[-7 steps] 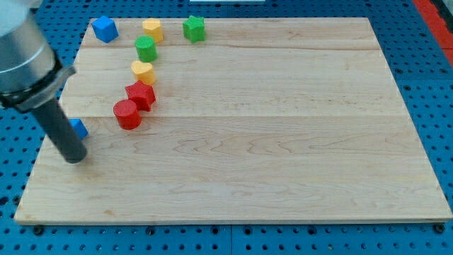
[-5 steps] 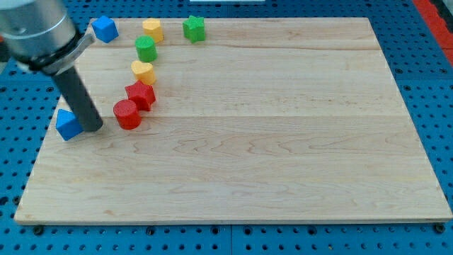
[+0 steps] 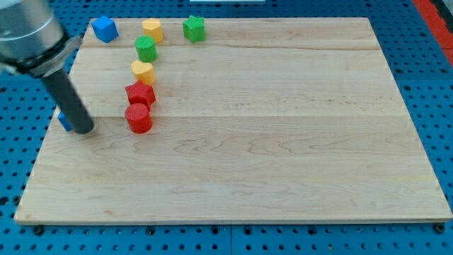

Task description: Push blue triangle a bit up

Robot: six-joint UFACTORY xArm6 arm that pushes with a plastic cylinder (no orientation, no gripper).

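Note:
The blue triangle (image 3: 64, 121) lies at the board's left edge, mostly hidden behind my rod; only a sliver shows to the rod's left. My tip (image 3: 83, 130) rests on the board right against it, on its right and lower side. The red cylinder (image 3: 138, 118) lies to the tip's right, touching the red star-shaped block (image 3: 140, 94) above it.
A yellow heart-like block (image 3: 143, 71), a green cylinder (image 3: 146, 48), a yellow block (image 3: 152, 30), a green star (image 3: 193, 28) and a blue block (image 3: 105, 29) lie toward the view's top left. The wooden board (image 3: 283, 142) sits on a blue pegboard.
My tip swung up from below the blue triangle to its right side, then left over it. The red cylinder slid right, under the red star. The triangle shifted left and slightly up.

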